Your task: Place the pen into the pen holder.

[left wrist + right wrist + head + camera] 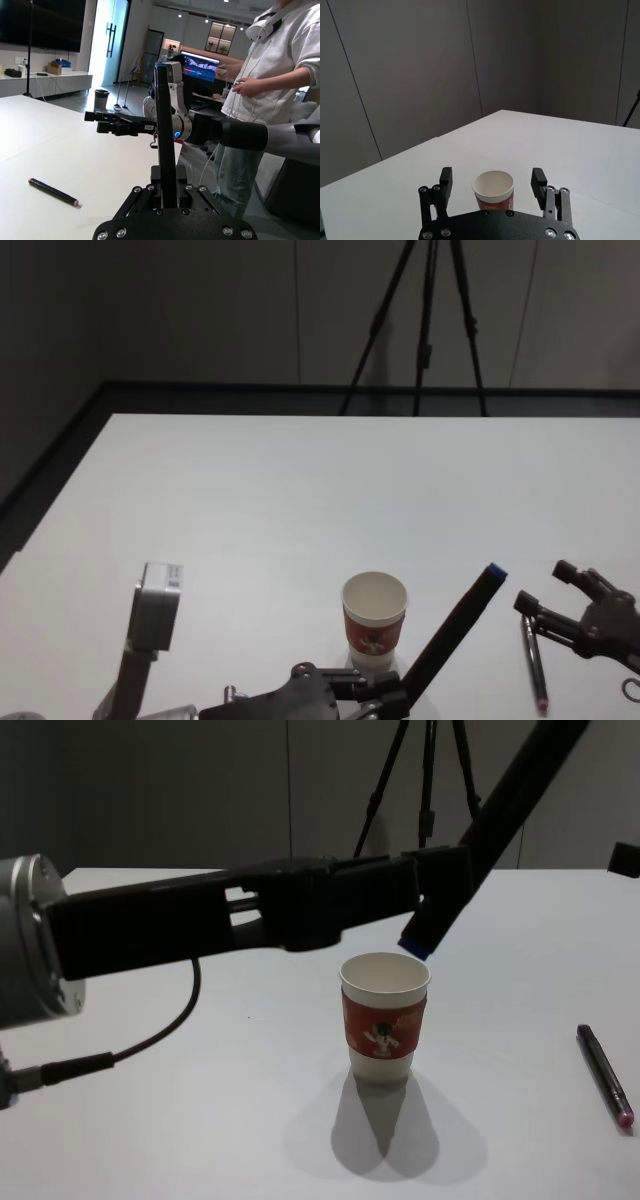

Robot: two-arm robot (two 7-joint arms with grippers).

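Observation:
The pen holder, a white paper cup with a red sleeve, stands upright near the table's front edge. My left gripper is shut on a dark pen with a blue tip, held tilted beside the cup. From the chest, that pen slants down to a blue end just above the pen holder's rim, with the left gripper around it. My right gripper hovers open right of the cup, and in its wrist view the right gripper faces the pen holder.
A second dark pen with a pink end lies on the table under the right gripper, and this pen sits right of the cup. A tripod stands behind the table. A person stands beyond the table's edge.

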